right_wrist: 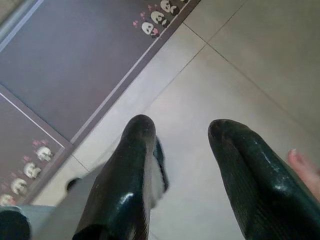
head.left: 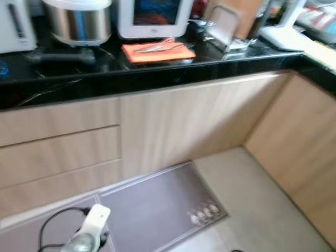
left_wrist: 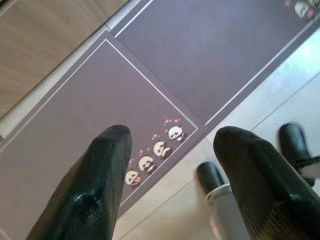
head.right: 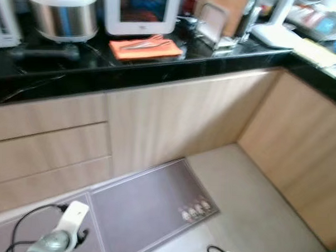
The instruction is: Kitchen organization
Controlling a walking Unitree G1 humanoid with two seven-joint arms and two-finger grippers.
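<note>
A black counter [head.left: 159, 75] runs along the wall and turns a corner at the right. On it lies an orange cloth [head.left: 158, 52] with metal utensils [head.left: 157, 46] on top. My left arm [head.left: 88, 234] hangs low at the bottom left, and its gripper [left_wrist: 172, 135] is open over a purple mat with nothing between the fingers. My right gripper [right_wrist: 182, 125] is open too, hanging over pale floor tiles and holding nothing.
A steel rice cooker [head.left: 78, 16], a white appliance with a screen [head.left: 155, 13], a metal rack [head.left: 225, 28] and a white item [head.left: 283, 36] stand on the counter. Wood drawers [head.left: 50, 149] and cabinet doors [head.left: 196, 116] are below. Two panda-print mats [head.left: 159, 206] cover the floor. A person's toe [right_wrist: 302, 165] is by my right gripper.
</note>
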